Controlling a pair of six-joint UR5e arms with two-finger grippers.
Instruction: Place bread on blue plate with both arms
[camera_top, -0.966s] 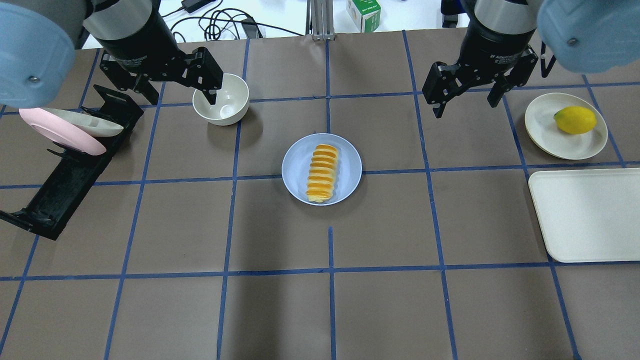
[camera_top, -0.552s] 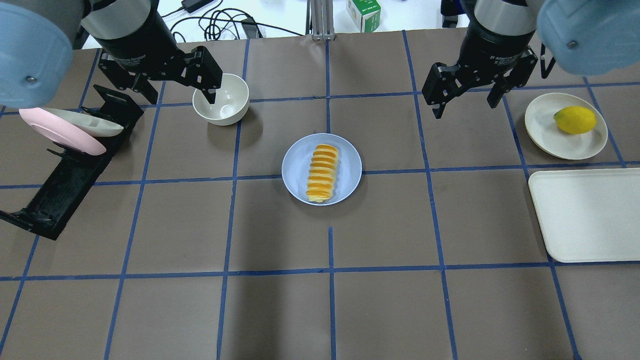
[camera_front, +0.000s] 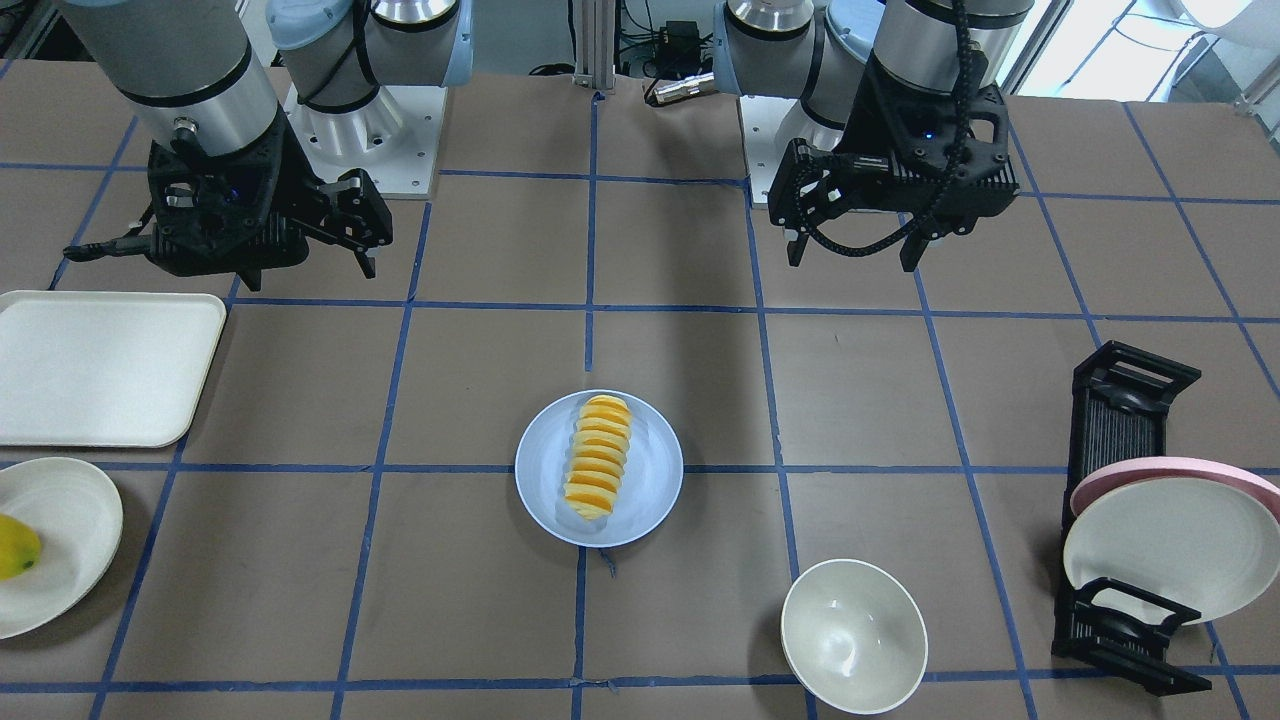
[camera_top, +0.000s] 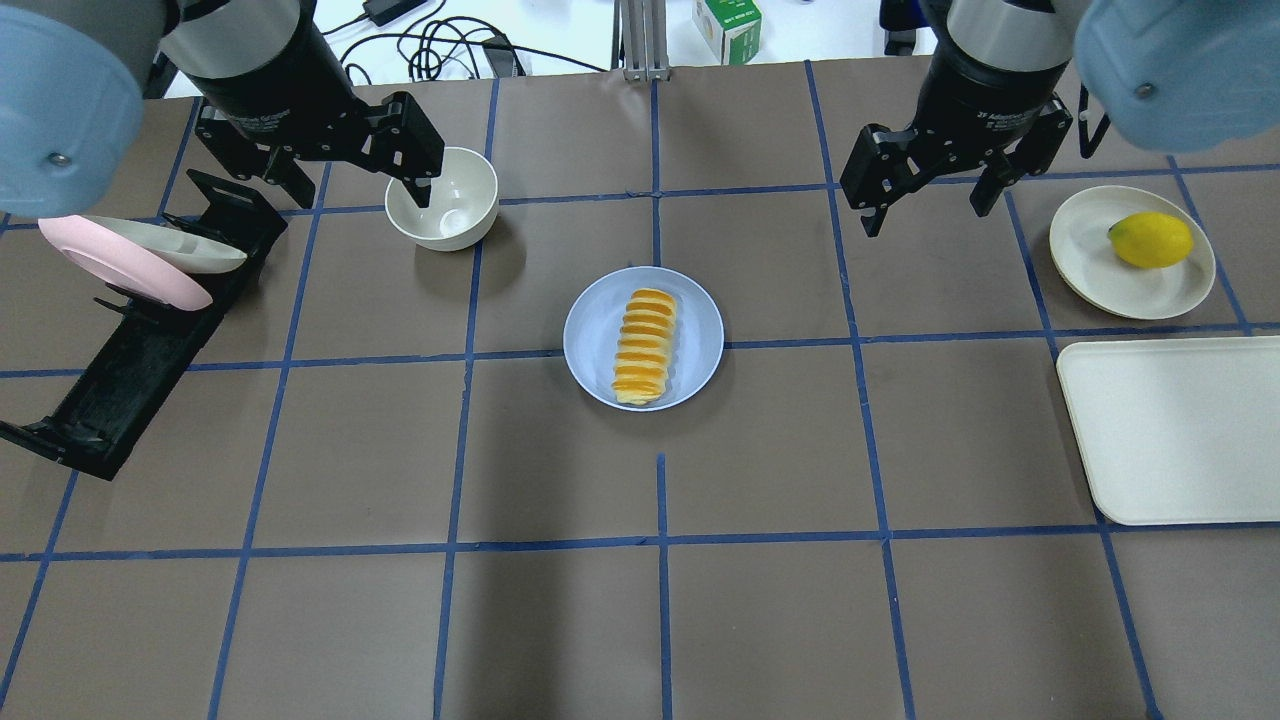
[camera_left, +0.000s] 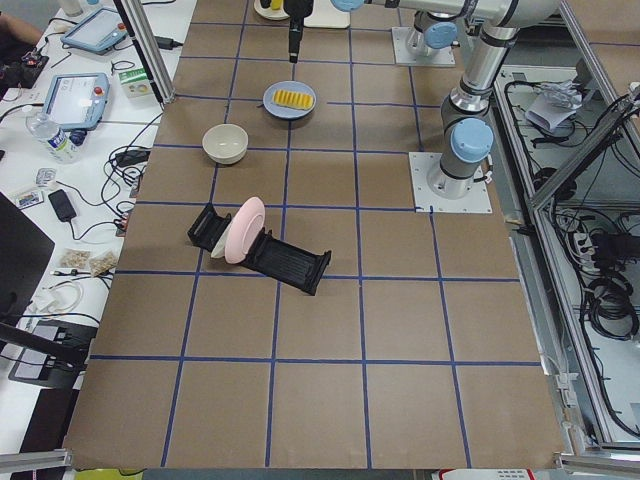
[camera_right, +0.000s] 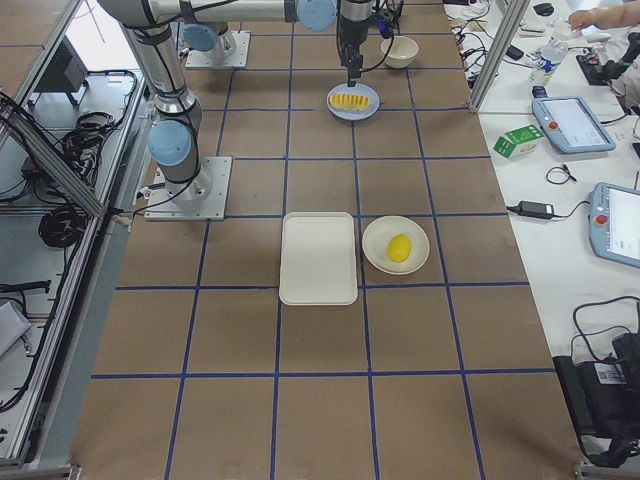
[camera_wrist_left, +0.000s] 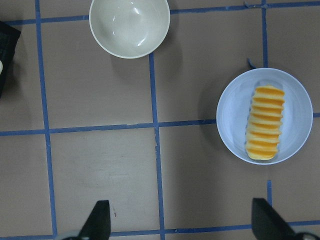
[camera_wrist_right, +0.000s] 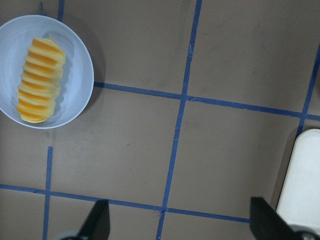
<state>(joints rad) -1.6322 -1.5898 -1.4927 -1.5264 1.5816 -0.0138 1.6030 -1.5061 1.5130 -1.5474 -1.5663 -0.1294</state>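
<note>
- Since the bread lies flat along the middle of the blue plate, with no end hanging over the rim, the job looks done.
- The left gripper hangs high above the table, well apart from the plate. Its two fingers are spread wide with nothing between them.
- The right gripper is the same on the other side: fingers spread wide, holding nothing.
- I think both hang off to the sides so nothing can bump the bread.
- The bread is long and may be soft, so an arm at each end makes sense for carrying it.
- The lemon sits on its own cream plate, far from the bread.
</note>
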